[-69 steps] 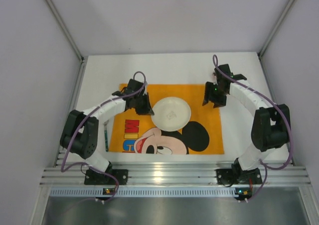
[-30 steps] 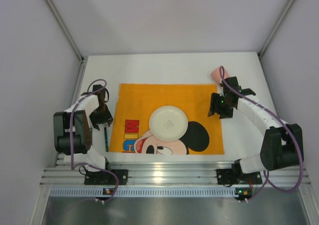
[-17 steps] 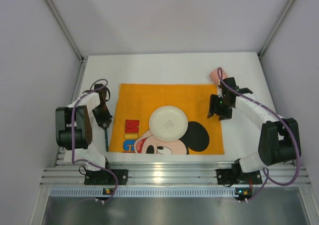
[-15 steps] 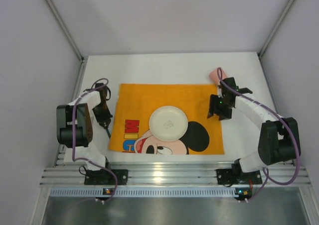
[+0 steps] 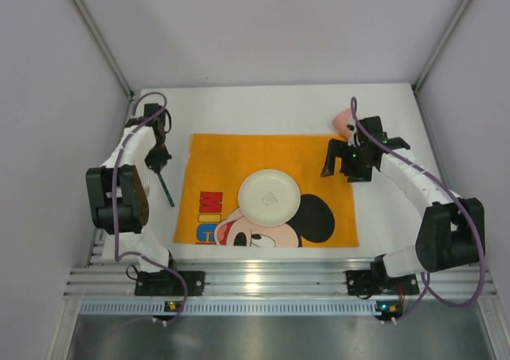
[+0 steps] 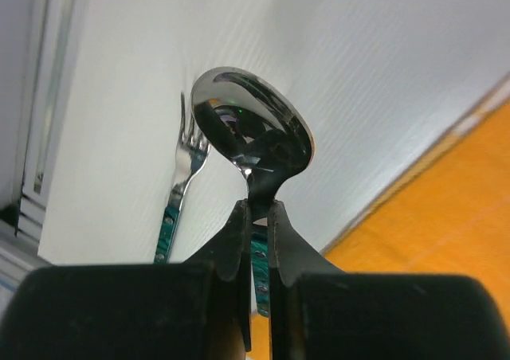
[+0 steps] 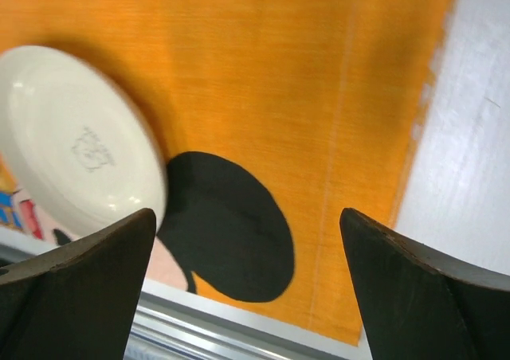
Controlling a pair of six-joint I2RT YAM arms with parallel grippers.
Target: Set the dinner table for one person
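Two arms stand over the dinner table (image 5: 263,109), the white top that carries every item and fills the floor of the enclosure. An orange Mickey Mouse mat (image 5: 231,157) lies in its middle, reaching close to the near edge. A white plate (image 5: 269,197) sits on the mat, about central.

Left gripper (image 6: 255,217): positioned near the table's left edge, beside the mat's far left corner. Its jaws are clamped on the neck of a spoon (image 6: 251,129), whose bowl projects beyond the fingertips and whose green handle runs back between them. A fork (image 6: 182,185) with a matching green handle lies flat on the bare table just beside the spoon.

Right gripper (image 5: 341,165): above the mat's far right corner, jaws spread wide with nothing between them. A pink cup (image 5: 343,121) rests on the bare table just beyond that corner, partly hidden by the arm; its attitude cannot be determined.
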